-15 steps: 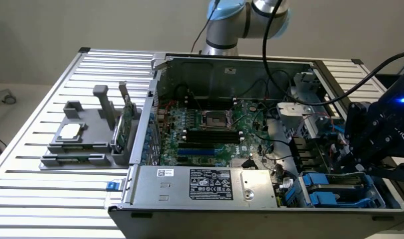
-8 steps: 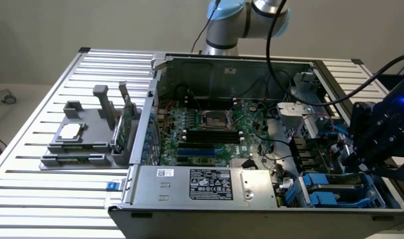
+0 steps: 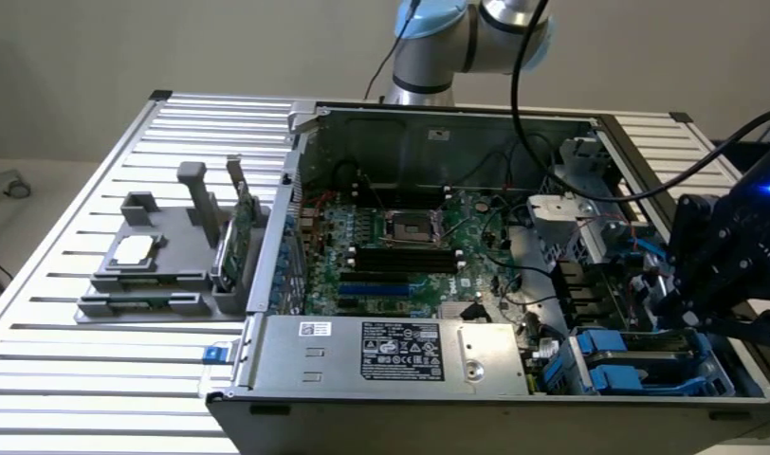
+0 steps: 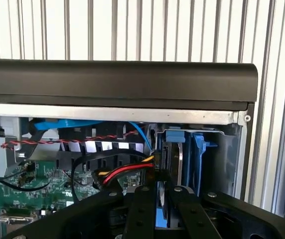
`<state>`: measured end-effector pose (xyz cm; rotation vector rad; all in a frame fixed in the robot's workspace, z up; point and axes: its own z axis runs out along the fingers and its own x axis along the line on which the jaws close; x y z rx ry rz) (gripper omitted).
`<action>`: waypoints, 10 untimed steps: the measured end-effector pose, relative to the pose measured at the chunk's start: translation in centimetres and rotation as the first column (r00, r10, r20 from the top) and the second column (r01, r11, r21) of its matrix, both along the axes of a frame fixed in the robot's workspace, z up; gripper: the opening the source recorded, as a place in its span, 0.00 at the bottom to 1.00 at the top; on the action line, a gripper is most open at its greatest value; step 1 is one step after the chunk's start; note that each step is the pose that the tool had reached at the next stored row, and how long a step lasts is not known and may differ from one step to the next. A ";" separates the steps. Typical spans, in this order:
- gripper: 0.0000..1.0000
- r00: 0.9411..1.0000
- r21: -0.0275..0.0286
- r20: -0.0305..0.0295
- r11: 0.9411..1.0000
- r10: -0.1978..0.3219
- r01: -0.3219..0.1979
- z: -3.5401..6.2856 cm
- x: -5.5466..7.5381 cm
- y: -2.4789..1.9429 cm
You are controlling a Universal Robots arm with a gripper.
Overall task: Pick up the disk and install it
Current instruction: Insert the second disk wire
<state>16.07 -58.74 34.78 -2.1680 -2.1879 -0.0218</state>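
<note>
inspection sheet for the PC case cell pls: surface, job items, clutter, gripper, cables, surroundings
Surface: slatted metal table, carrying an open computer case.
Job's things: disk in its blue carrier, standing on edge in the drive bay at the case's corner, on the exterior view's right.
Clutter: grey fixture outside the case on the exterior view's left, with a small silver chip and an upright green card.
Gripper: gripper down beside the drive bay, jaws narrowly closed at the end of the cable bundle.
Cables: red, yellow and black bundle beside the bay; blue cable above the board.
Surroundings: plain wall behind.
</note>
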 end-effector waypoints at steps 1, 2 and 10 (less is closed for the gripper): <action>0.16 1.000 0.000 0.000 1.000 -0.003 0.003 -0.03 0.0 -0.05; 0.16 1.000 0.000 0.000 1.000 -0.005 0.005 -0.06 0.0 -0.10; 0.16 1.000 0.000 0.000 1.000 -0.025 0.025 -0.18 -0.2 -0.37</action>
